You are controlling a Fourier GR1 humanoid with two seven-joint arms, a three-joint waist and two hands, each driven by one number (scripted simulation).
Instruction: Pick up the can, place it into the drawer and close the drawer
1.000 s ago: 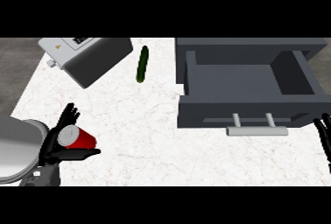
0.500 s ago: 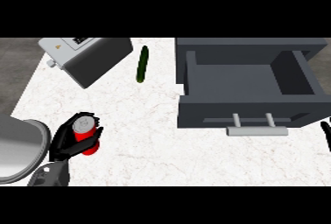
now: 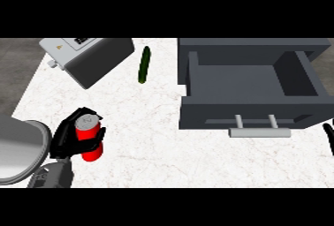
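A red can [image 3: 89,140] with a silver top stands nearly upright at the counter's left front. My left hand [image 3: 67,137] is shut on it, black fingers curled round its left side and middle. The dark grey drawer [image 3: 195,84] stands pulled open at the right, its inside bare, with a light grey handle [image 3: 259,131] on its front. Of my right hand [image 3: 328,136], only a thin black sliver shows at the right edge, below the drawer's front corner.
A grey boxy appliance [image 3: 90,56] sits at the back left. A dark green cucumber [image 3: 144,65] lies between it and the drawer. My grey left forearm [image 3: 20,150] reaches in at the lower left. White marble counter [image 3: 163,145] stretches between the can and the drawer.
My left hand has closed round the can and shifted right and slightly forward with it. The can has turned from showing its top to nearly upright. The right hand has moved further out of view at the edge.
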